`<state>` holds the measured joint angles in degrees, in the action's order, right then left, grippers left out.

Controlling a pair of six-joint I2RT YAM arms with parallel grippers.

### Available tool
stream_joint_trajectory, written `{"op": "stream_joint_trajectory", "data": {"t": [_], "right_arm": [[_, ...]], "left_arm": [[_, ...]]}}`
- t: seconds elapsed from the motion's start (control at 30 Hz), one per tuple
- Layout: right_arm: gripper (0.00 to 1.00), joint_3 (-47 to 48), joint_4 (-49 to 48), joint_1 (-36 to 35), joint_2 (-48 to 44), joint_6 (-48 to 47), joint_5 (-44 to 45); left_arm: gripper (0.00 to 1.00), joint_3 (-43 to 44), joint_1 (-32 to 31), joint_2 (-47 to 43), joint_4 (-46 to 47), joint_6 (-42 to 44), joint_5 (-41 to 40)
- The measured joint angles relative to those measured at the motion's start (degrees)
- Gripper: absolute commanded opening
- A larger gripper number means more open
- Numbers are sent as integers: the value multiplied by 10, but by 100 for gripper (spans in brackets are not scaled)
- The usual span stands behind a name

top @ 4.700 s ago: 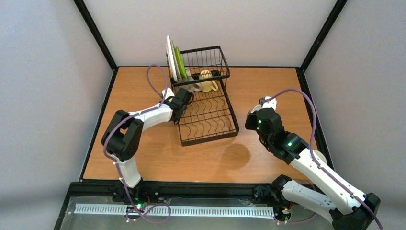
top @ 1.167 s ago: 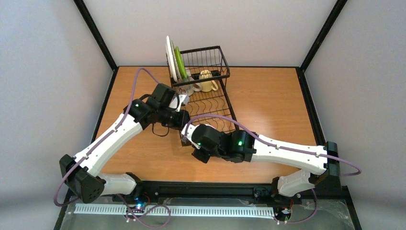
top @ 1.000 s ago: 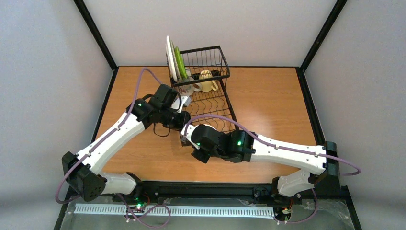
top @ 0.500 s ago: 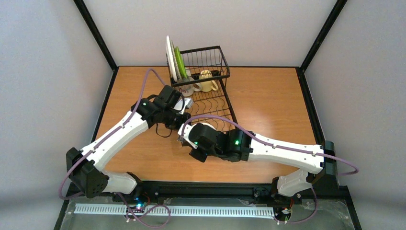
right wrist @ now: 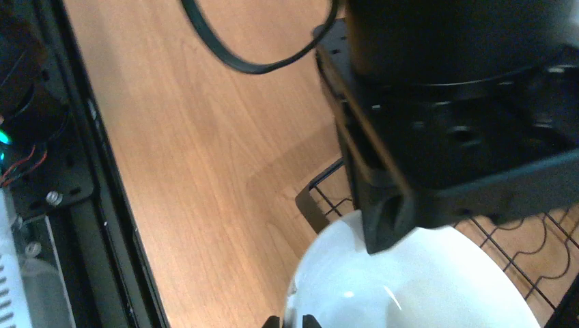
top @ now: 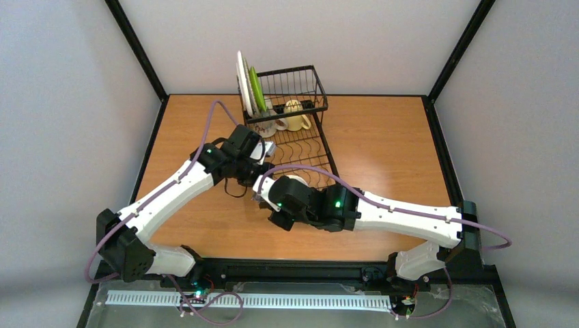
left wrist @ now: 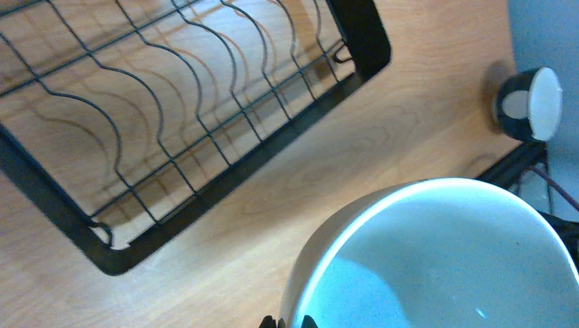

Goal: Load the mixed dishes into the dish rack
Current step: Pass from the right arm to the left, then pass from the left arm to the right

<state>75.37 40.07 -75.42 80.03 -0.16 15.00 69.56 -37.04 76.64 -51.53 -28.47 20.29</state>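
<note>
— Between the tips of the left gripper [left wrist: 289, 321], what is that?
— The rim of a pale bowl [left wrist: 444, 266], pinched by narrow jaws. The bowl hangs off to the gripper's right in its wrist view, and the near end of the dish rack [left wrist: 363, 37] lies ahead of it and below.
— And the other arm?
— The right gripper [right wrist: 290, 321] is closed on the rim of that white bowl [right wrist: 410, 287] the same way. A few seconds back it was well off to the rack's right. It has since swung across, and the rack's near corner is now just ahead of its tips.
— So both have converged.
— Yes. Over the last second the left gripper has also crept a little further in over the tray. The left arm's black wrist housing [right wrist: 450, 116] now looms right above the white bowl in the right wrist view. Whether they touch I cannot tell.
— The rack's load?
— Unchanged: upright plates [top: 244, 82] and two mugs [top: 295, 117] beyond both grippers, at the basket end.
— Meaning?
— I judge only the bowl remains to be set down. With the arms this close, one should probably place it.
</note>
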Motion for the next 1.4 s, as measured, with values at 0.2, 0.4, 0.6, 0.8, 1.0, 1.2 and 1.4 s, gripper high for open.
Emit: {"op": "stream_joint_trajectory", "data": {"t": [0.2,0.4,0.6,0.8,1.0,1.2,1.4], "right_arm": [[55,0,-10,0,-5,17,36],[73,-9,-13,0,-19,38,65],[92,-10,-10,0,-36,83,141],[94,-3,20,14,-29,147,221],[94,29,43,31,12,194,265],[93,50,38,51,26,205,263],[85,74,30,75,45,206,250]], "left_arm": [[0,-12,0,-1,2,-4,-51],[0,-19,0,-16,5,-22,-95],[0,-42,0,-60,27,-48,-148],[0,-83,0,-113,67,-69,-197],[0,-119,0,-162,115,-76,-223],[0,-142,0,-185,156,-76,-228],[0,-169,0,-205,191,-76,-229]]}}
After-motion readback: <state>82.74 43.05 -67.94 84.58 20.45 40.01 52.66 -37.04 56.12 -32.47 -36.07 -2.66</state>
